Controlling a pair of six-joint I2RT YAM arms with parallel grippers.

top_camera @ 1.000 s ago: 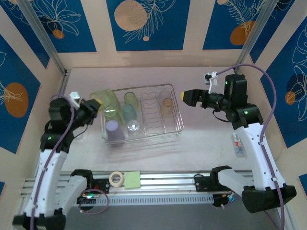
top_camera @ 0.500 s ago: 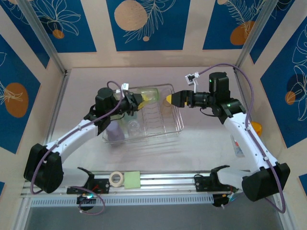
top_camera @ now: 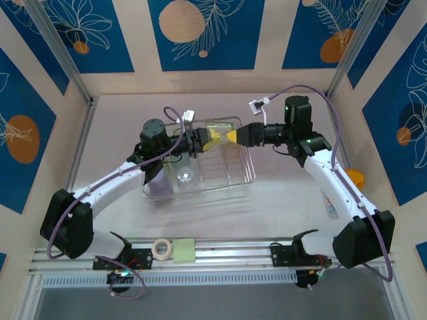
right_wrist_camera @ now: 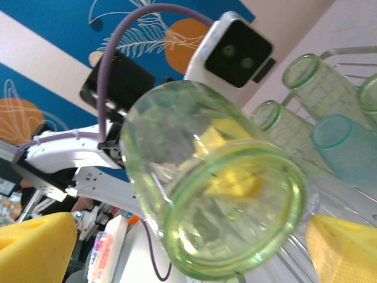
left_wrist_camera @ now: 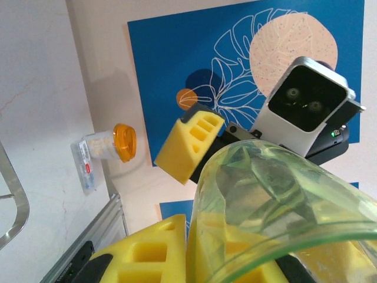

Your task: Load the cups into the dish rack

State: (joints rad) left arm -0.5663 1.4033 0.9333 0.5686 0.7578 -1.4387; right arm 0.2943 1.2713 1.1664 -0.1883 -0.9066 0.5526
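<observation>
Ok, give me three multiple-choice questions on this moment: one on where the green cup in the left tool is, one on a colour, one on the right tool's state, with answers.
1. Where is the light green cup held by the left tool?
A: raised over the dish rack. B: standing inside it. C: beside it.
2. In the right wrist view, what colour is the cup lying next to the other light green cups?
A: red. B: teal. C: black.
3. The right tool is:
A: shut on the cup. B: shut on nothing. C: open.

1 A: the top view shows it between both tools, above the wires.
2 B: the teal cup lies at that view's right edge.
3 C: its yellow fingers stand wide, either side of the cup.
</observation>
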